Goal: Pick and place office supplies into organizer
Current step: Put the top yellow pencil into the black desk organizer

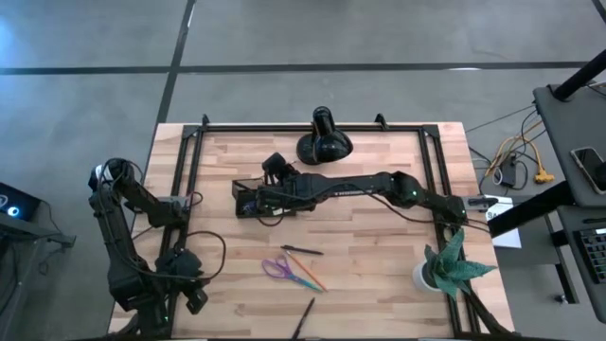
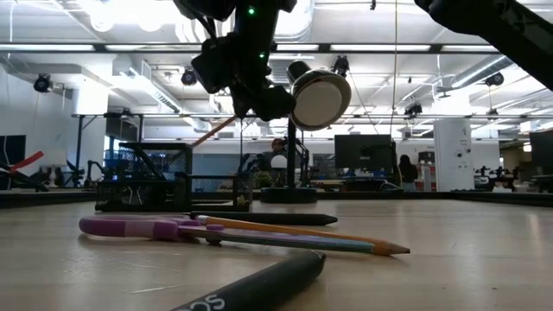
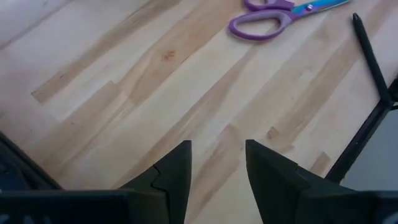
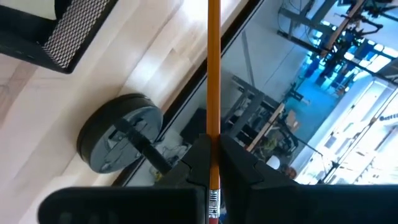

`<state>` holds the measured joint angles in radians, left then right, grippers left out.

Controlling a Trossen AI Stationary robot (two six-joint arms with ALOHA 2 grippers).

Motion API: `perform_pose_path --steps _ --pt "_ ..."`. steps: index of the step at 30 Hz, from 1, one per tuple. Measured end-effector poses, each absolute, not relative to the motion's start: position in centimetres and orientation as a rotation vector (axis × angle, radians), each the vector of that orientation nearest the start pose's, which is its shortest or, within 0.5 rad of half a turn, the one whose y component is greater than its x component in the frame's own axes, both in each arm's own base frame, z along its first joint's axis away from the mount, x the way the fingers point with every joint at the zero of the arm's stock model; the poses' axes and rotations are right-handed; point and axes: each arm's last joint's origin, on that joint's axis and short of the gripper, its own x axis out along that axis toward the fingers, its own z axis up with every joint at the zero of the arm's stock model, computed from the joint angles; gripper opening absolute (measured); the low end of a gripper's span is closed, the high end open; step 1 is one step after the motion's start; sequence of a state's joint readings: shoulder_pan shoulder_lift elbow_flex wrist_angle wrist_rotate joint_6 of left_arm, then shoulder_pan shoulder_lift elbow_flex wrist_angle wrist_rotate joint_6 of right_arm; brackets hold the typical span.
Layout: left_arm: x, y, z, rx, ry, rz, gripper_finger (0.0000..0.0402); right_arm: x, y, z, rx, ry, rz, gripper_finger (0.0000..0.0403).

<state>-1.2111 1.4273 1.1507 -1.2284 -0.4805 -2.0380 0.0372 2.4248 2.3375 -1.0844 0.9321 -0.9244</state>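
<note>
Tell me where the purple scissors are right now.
The scissors lie flat on the table's near middle in the high view, touching a pencil, with a black pen just beyond them.

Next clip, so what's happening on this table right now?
The right hand is shut on an orange pencil and held above the table near the black mesh organizer, by the black lamp. The pencil is not yet in the organizer. The left arm waits at the table's near left corner, its hand open and empty. Purple-handled scissors, another pencil and two black pens lie on the wooden table.
</note>
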Motion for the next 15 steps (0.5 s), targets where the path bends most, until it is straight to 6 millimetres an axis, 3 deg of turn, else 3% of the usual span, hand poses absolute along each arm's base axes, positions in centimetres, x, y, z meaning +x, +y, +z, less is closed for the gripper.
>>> perform_pose_path --steps 11,15 --pt "9.67 -21.88 26.24 -0.698 0.979 0.568 0.0132 50.19 -1.20 23.90 -1.343 1.427 -0.366 0.0011" --pt "9.67 -21.88 26.24 -0.703 0.978 0.571 0.0132 50.20 -0.57 23.90 -1.348 1.416 -0.361 0.0011"
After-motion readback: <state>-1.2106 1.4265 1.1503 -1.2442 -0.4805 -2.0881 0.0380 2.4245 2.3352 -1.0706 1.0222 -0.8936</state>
